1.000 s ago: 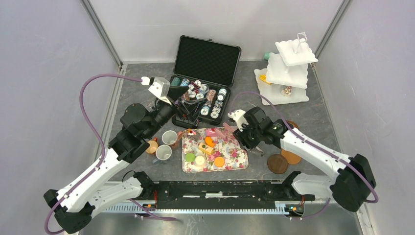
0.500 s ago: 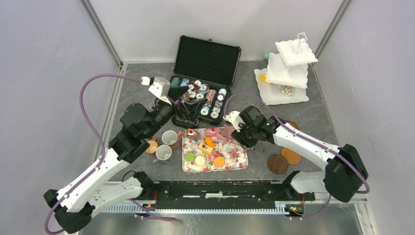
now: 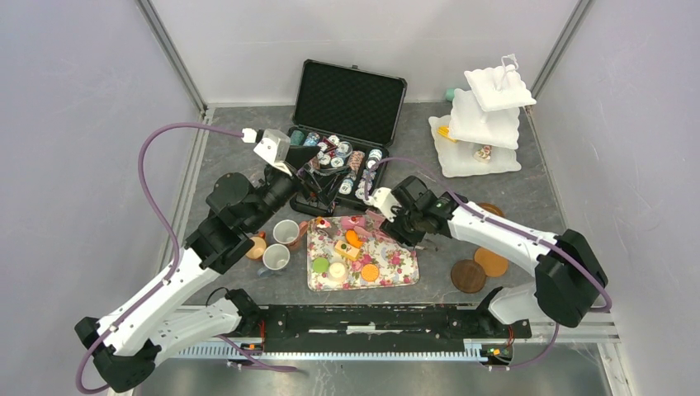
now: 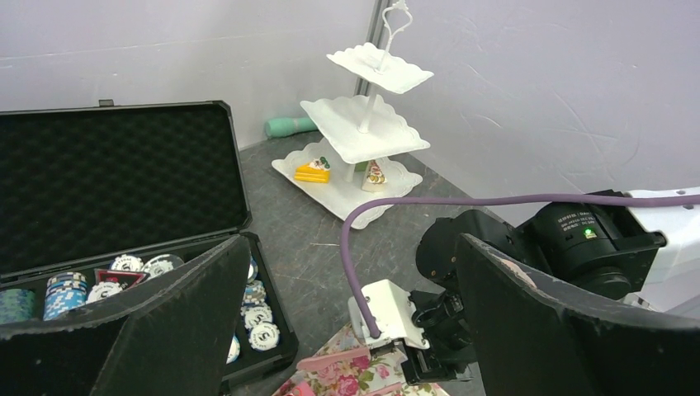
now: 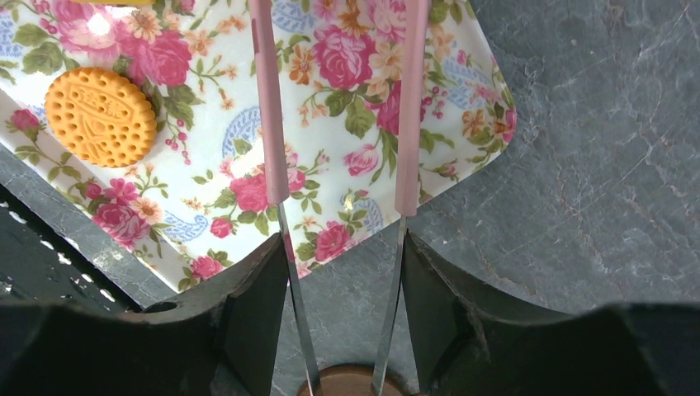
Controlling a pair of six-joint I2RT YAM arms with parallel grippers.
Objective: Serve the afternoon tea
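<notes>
While your left gripper [image 4: 351,247] hangs by the open case [image 3: 351,103], fingers spread and empty, the stand [image 3: 487,124] at far right carries two cakes on its lowest tier. More cakes [image 3: 347,252] lie on the tray [image 3: 396,266], with three mugs [image 3: 285,233] just left of it. Your right gripper [image 5: 342,247] pinches the tongs [image 5: 268,124], whose tips are over the tray.

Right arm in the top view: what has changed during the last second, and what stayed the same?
The right gripper, shut on the pink tongs, moved left and slightly away from the bases, from the right edge of the floral tray to over its far right corner. The left gripper, toy cakes and mugs stayed in place.
</notes>
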